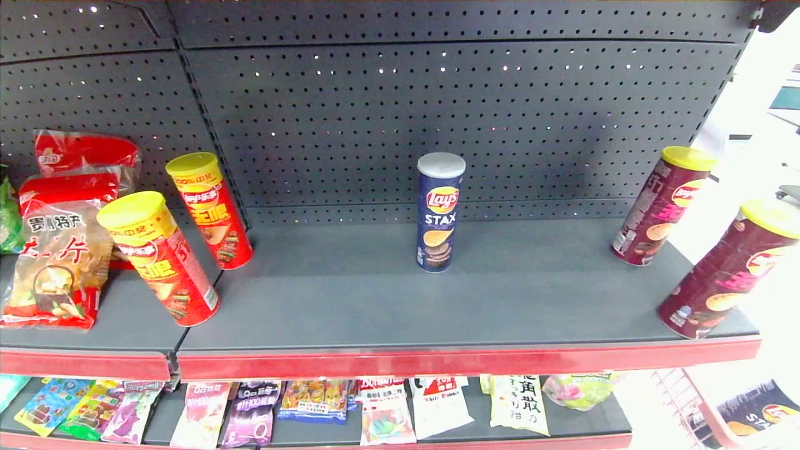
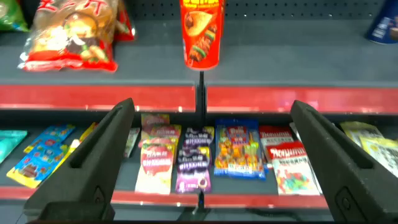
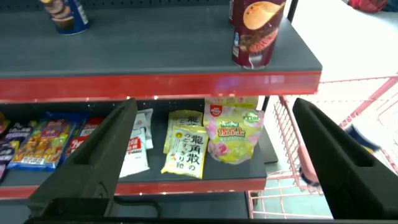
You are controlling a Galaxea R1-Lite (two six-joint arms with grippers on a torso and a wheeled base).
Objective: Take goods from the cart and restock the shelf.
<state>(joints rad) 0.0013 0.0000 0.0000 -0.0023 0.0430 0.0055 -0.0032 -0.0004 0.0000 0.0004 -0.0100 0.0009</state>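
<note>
Black fingers of the left hand (image 2: 211,106) and the right hand (image 3: 214,102) stand wide apart, holding nothing, before the shelf's red front edge. Low at the right, the pink wire cart (image 1: 687,406) holds a dark blue package (image 1: 756,412), and snack packets (image 1: 387,412) line the lower shelf (image 1: 562,425). Farther up, on the grey shelf (image 1: 500,294), a blue can (image 1: 440,212) stands mid-shelf between two red cans (image 1: 156,256) at left and two maroon cans (image 1: 662,206) at right.

Dark perforated back panel (image 1: 437,94)
</note>
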